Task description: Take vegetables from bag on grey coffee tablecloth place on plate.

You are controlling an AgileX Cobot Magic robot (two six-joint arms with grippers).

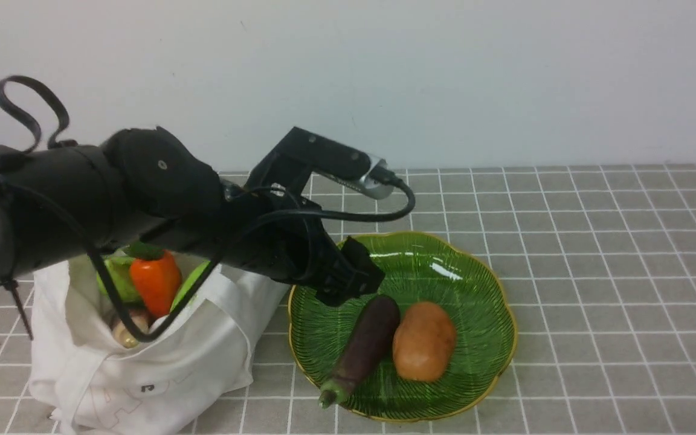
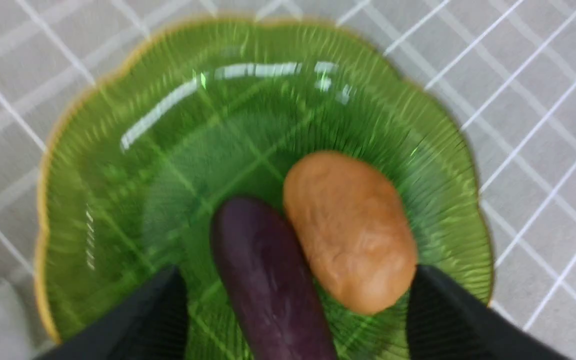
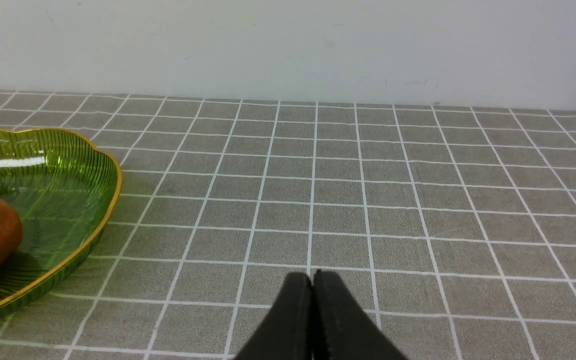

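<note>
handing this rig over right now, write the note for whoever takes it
Left gripper: jaws open, empty, over the plate on its bag side, just above the eggplant.
Right gripper: jaws shut, empty, over bare tablecloth, away from the plate.
Done: the eggplant and a brown-orange oval vegetable lie side by side on the plate.
Left: in the white bag beside the plate, an orange carrot, light-green pieces and a pale root show at the opening. Move them to the plate.
</note>
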